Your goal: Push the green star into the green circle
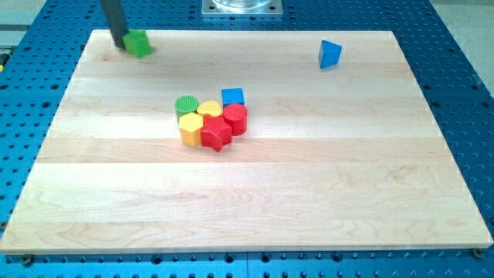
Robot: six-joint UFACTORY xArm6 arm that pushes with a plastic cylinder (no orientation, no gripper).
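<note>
The green star (140,43) lies near the board's top left corner. My tip (121,44) touches its left side; the dark rod rises from there out of the view's top. The green circle (186,106) sits near the board's middle, at the top left of a tight cluster of blocks, well below and to the right of the star.
The cluster holds a yellow hexagon (208,110), a blue cube (232,97), a red cylinder (236,120), a red star (216,133) and a yellow block (190,130). A blue triangle (329,54) lies at the top right. The wooden board (247,201) rests on a blue perforated table.
</note>
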